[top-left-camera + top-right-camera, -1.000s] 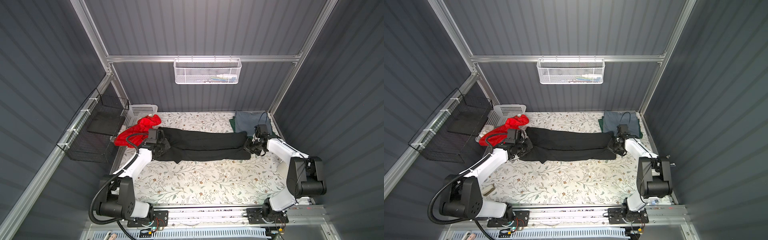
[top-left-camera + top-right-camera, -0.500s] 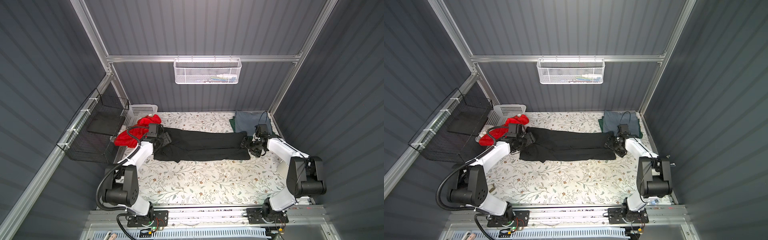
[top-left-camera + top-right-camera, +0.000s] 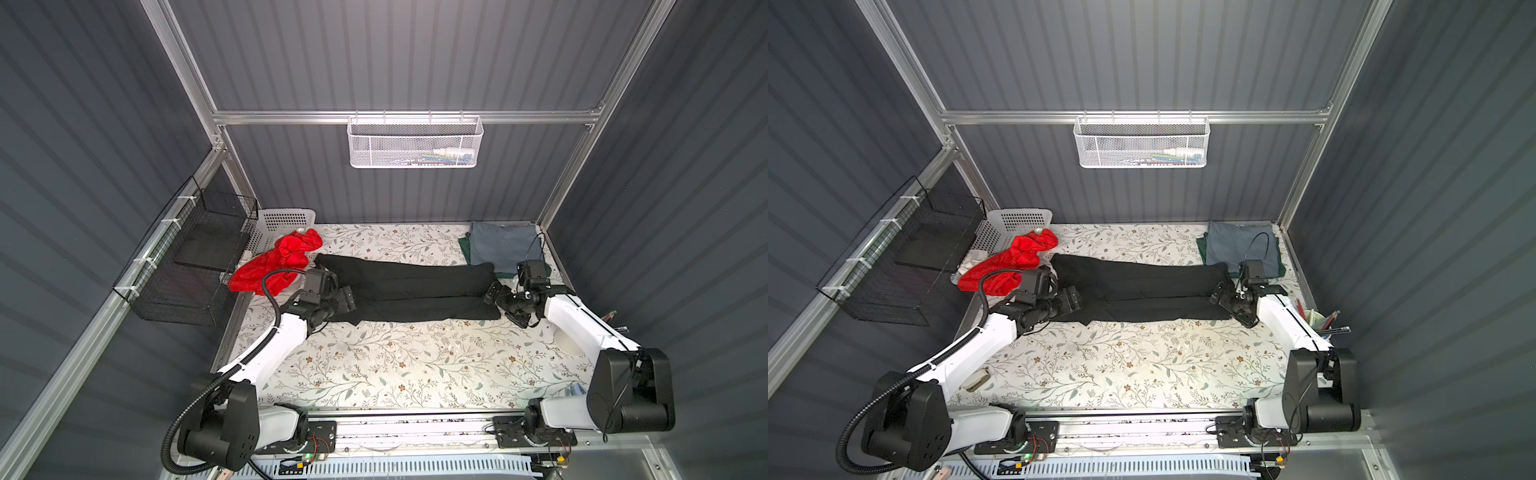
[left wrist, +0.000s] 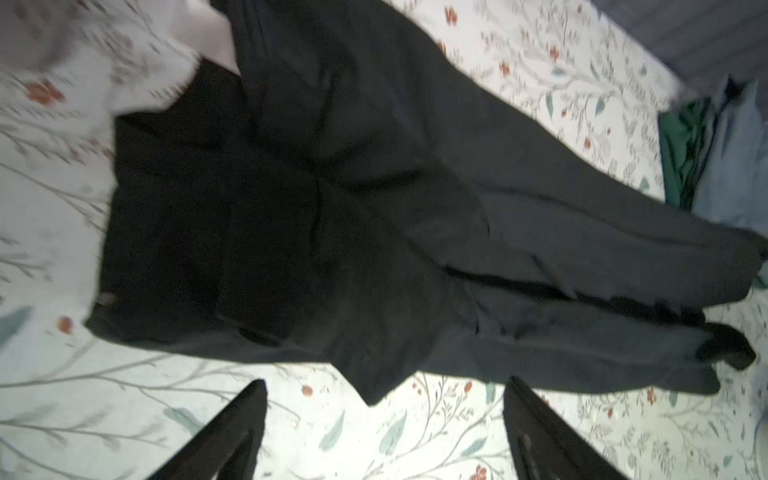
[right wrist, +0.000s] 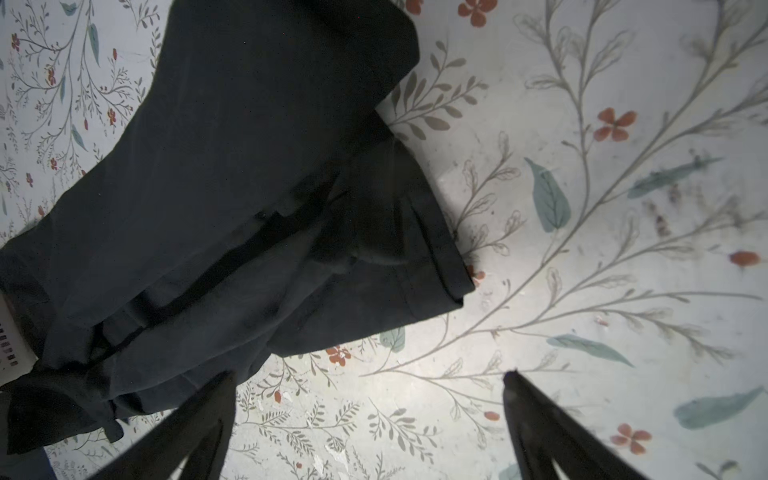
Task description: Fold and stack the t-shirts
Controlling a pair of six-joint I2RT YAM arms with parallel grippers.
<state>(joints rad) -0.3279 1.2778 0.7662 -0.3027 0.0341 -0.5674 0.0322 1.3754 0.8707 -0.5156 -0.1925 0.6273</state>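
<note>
The black t-shirt (image 3: 411, 291) (image 3: 1142, 291) lies folded in a long strip across the floral table. My left gripper (image 3: 347, 299) (image 4: 384, 384) stands open at its left end, with only tabletop between the fingers and the cloth edge (image 4: 332, 208) just beyond them. At the right end my right gripper (image 3: 494, 293) (image 5: 370, 378) is open too, one finger beside the shirt's hem (image 5: 249, 166). The red t-shirt (image 3: 282, 262) lies crumpled at the back left. A folded blue-grey t-shirt (image 3: 503, 245) rests on the dark green one (image 3: 467, 249) at the back right.
A white perforated basket (image 3: 282, 220) stands behind the red shirt. A black wire basket (image 3: 191, 257) hangs on the left wall, and a white mesh basket (image 3: 415, 141) on the back rail. A cup of pencils (image 3: 1316, 322) sits at the table's right edge.
Both grippers have opened and let go of the black shirt's ends, which now lie flat. The left arm has shifted a little; the right has too.
</note>
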